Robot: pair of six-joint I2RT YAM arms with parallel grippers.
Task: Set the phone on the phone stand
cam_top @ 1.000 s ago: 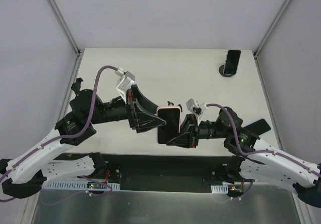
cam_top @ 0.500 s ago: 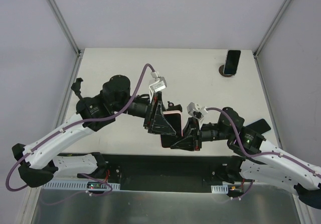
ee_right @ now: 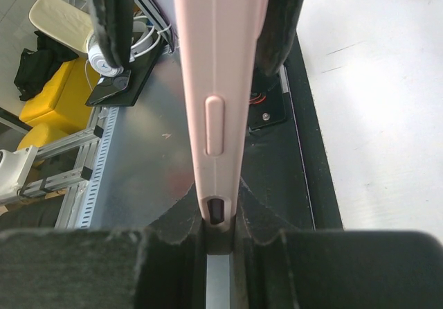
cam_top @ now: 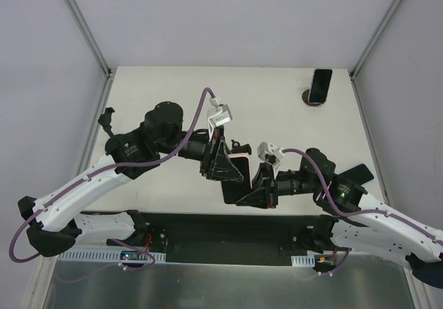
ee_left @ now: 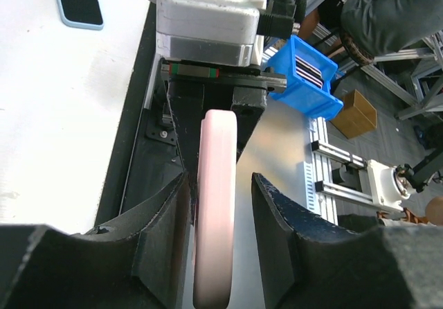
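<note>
The phone, in a pink case point(cam_top: 234, 188), is held off the table at the near middle, between the two grippers. My right gripper point(cam_top: 252, 191) is shut on its lower end; the right wrist view shows the pink edge point(ee_right: 214, 80) pinched in the gripper point(ee_right: 220, 219). My left gripper point(cam_top: 232, 170) is open around the phone's other end. In the left wrist view the pink edge point(ee_left: 216, 205) sits between the fingers point(ee_left: 163, 240), close to the left one, with a gap at the right one. The round dark phone stand point(cam_top: 309, 98) is at the far right corner, with a dark phone-shaped slab point(cam_top: 320, 85) upright on it.
Another phone with a light blue case point(ee_left: 77, 1) lies flat on the white table by the right arm, also in the top view point(cam_top: 358, 173). The table's black near edge strip point(cam_top: 208, 226) runs below the grippers. Grey walls and frame posts point(cam_top: 86, 28) enclose the table.
My left arm swung right and brought its open gripper around the phone's upper end. The right gripper has kept the phone and shifted it slightly lower.
</note>
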